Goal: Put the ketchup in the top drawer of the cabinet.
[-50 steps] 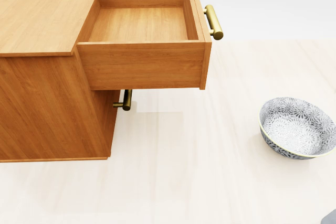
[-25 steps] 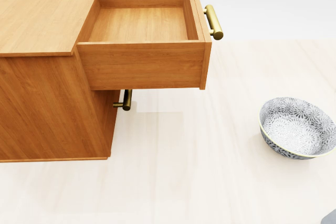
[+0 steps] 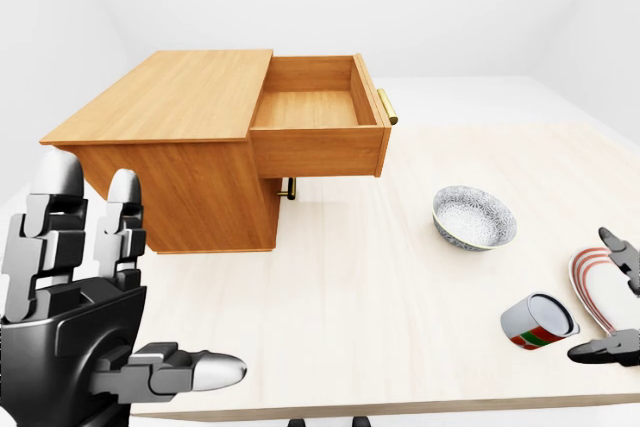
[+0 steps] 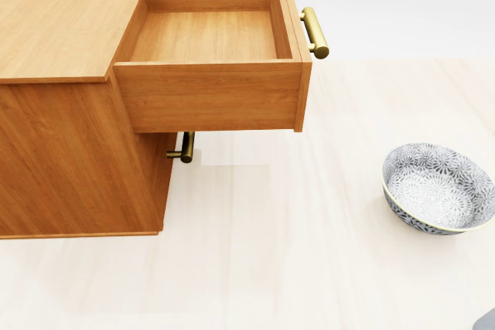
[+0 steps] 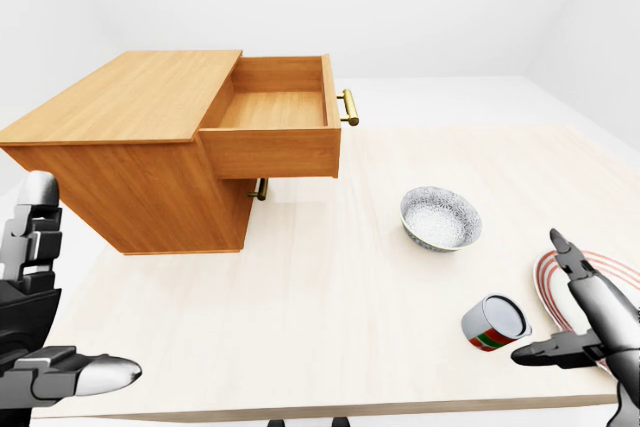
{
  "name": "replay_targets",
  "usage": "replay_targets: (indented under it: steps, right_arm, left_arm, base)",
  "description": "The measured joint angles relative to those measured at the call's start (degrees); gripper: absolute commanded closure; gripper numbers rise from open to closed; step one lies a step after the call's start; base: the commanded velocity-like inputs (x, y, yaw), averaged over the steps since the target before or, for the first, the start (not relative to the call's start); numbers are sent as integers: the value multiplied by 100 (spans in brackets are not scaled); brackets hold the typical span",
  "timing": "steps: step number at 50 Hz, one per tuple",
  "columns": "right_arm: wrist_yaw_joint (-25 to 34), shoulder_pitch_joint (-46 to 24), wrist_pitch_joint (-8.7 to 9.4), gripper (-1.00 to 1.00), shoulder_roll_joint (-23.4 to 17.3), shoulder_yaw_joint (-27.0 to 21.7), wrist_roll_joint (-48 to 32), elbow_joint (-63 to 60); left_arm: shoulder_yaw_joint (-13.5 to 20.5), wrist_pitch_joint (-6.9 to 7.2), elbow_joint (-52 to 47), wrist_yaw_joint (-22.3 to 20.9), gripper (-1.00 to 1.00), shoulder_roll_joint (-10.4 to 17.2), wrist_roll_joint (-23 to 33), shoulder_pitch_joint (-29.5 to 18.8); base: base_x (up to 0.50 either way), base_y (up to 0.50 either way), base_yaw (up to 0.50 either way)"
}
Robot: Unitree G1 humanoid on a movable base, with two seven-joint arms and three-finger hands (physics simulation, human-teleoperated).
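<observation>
Top drawer standing open upper centre. Ketchup lying tipped at lower right; right hand spread open beside it, grasp pending. Left hand idling, fingers splayed.

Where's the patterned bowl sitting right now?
In the left-eye view the bowl stands upright on the table, right of centre, to the lower right of the open top drawer and up-left of the red-and-green can lying on its side.
</observation>
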Motion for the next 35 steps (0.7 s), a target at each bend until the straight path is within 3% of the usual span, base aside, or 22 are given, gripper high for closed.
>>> replay_targets:
  steps: [35]
  right_arm:
    - [0,6,0,-100,-217,409,-169,965]
  left_arm:
    - [-56,0,0,-93,-100,-88,130,26]
  base:
    - [0,0,0]
